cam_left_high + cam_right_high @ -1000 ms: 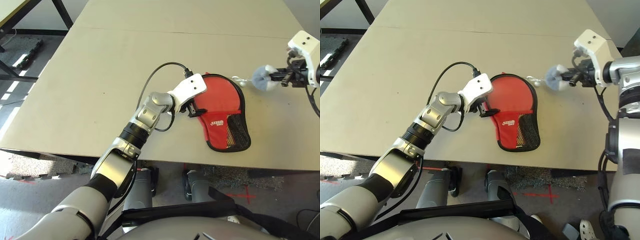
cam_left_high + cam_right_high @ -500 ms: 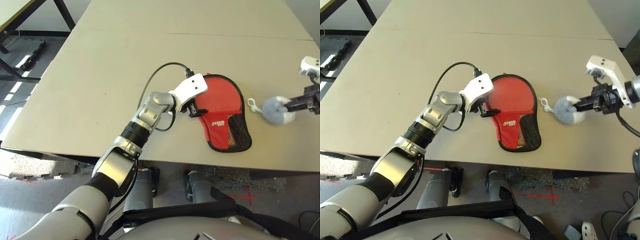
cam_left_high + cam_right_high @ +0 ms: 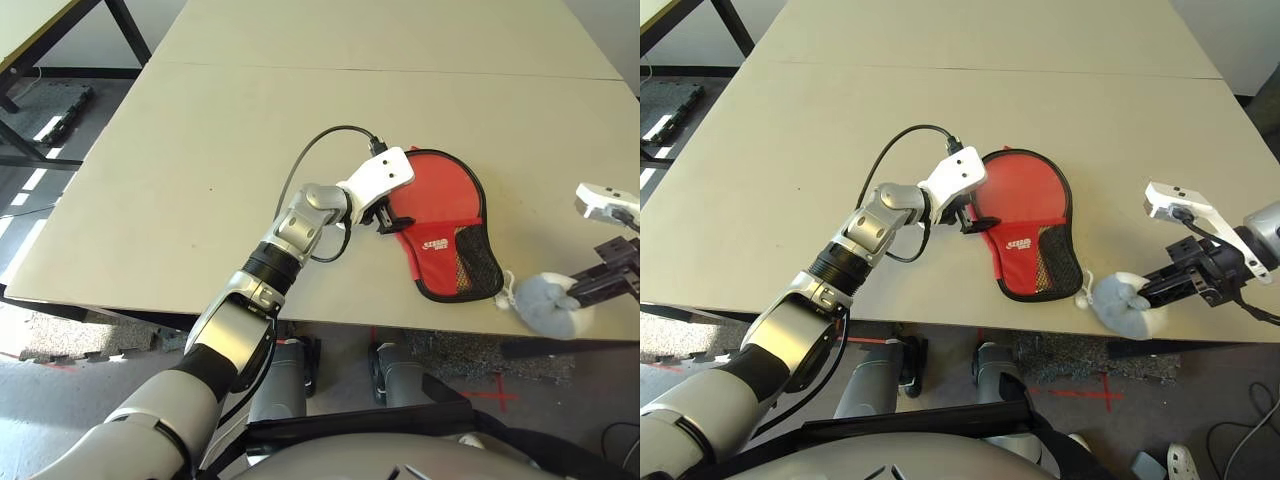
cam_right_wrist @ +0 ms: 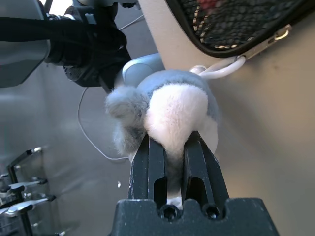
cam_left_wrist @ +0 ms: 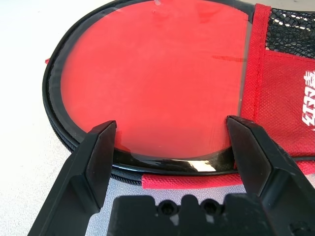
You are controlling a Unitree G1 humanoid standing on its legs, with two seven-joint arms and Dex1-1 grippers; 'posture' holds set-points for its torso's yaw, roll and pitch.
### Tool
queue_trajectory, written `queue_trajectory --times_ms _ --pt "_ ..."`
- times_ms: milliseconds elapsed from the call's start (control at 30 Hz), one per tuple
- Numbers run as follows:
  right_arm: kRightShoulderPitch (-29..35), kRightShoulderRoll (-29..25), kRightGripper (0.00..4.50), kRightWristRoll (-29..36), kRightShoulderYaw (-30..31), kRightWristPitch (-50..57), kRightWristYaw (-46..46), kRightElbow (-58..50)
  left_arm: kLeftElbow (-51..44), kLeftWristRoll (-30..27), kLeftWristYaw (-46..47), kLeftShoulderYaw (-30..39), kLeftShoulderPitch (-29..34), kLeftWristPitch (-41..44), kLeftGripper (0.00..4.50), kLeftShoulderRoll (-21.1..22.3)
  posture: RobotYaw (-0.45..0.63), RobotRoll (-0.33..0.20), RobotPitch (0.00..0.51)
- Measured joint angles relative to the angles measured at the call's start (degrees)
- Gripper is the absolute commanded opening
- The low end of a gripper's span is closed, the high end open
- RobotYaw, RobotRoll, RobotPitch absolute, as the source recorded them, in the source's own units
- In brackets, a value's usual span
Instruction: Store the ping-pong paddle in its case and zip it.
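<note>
Left eye view: the red case [image 3: 445, 235] lies near the table's [image 3: 200, 150] front edge.
Left gripper [image 5: 172, 142]: I have it spread wide, released, astride the case's round end.
Right gripper [image 3: 1160, 290]: clenched on the fluffy grey zipper charm [image 3: 1125, 305], at the front edge.
Paddle: presumably inside, hidden.
Progress: zipping looks nearly complete.

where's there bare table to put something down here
Bare table runs wide on the left arm's outer side and across the whole far half beyond the case. Crowded near the front edge: the left gripper at the case, the right gripper pinching the fluffy grey charm by its corner.
</note>
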Motion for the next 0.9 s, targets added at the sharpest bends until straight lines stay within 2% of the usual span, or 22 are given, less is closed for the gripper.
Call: queue_trajectory --times_ms 67,267,467,567,667,733,900 --pt "0.72 0.0 0.08 0.09 -0.15 -0.01 0.0 -0.49 0.11 0.0 0.08 0.03 -0.03 -0.09 4.5 0.02 -0.11 0.0 0.183" --pt "-1.87 3.7 2.12 -3.75 -4.39 0.58 0.29 4.06 0.14 0.01 0.16 0.03 -0.1 -0.12 4.5 0.1 -0.11 0.0 0.184" --pt "-12.15 4.31 4.38 2.44 -7.43 8.23 0.52 14.03 -4.22 -0.11 -1.71 -0.04 0.99 1.76 4.5 2.88 -0.1 0.0 0.189" --pt "-16.31 8.68 4.47 2.3 -10.15 8.69 0.36 23.95 -8.85 -1.54 -3.49 0.71 3.01 4.51 4.5 5.08 -0.1 0.0 0.19" --pt "-20.99 17.19 4.47 -1.25 -17.16 4.63 -3.74 37.95 -14.84 -6.11 -4.06 5.25 4.63 9.76 4.5 6.26 -0.09 0.0 0.19" --pt "-22.54 21.99 4.47 -4.16 -22.27 -1.42 -10.29 44.17 -19.02 -9.85 -2.45 10.88 4.78 11.76 4.5 6.81 -0.09 0.0 0.19" --pt "-22.59 28.31 4.47 -9.05 -33.08 -17.0 -27.77 52.11 -21.69 -13.96 5.14 22.39 5.27 12.66 4.5 9.85 -0.07 0.0 0.192"
